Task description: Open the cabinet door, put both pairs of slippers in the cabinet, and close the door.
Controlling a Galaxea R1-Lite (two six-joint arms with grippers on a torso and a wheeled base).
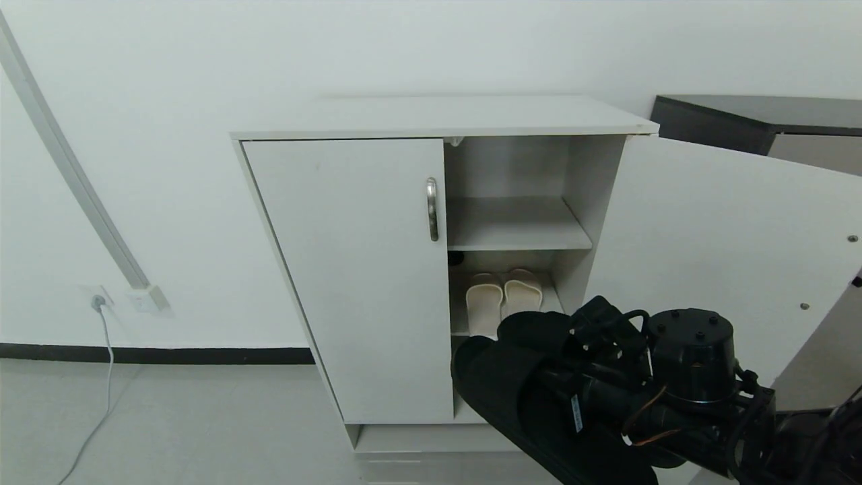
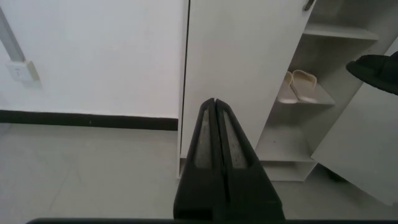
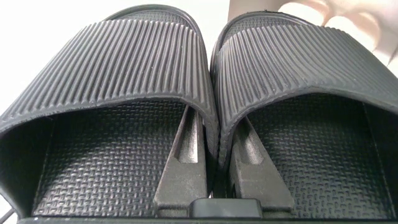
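Note:
A white cabinet (image 1: pixel 438 118) stands against the wall, its right door (image 1: pixel 727 249) swung wide open and its left door (image 1: pixel 350 269) closed. A cream pair of slippers (image 1: pixel 502 296) rests on the middle shelf, seen too as the cream slippers (image 2: pixel 297 86). My right gripper (image 1: pixel 572 384) is shut on the black pair of slippers (image 1: pixel 512 397), held side by side just in front of the open compartment. Its fingers (image 3: pixel 186 162) pinch the two inner straps of the black slippers (image 3: pixel 137 68) together. My left gripper (image 2: pixel 215 118) is shut and empty, back from the cabinet's left door.
An empty upper shelf (image 1: pixel 515 225) lies above the cream pair, and a bottom shelf (image 2: pixel 283 146) below it. A dark counter (image 1: pixel 754 121) stands at the right behind the open door. A wall socket with a cable (image 1: pixel 101 303) is at the left, above bare floor (image 1: pixel 168 424).

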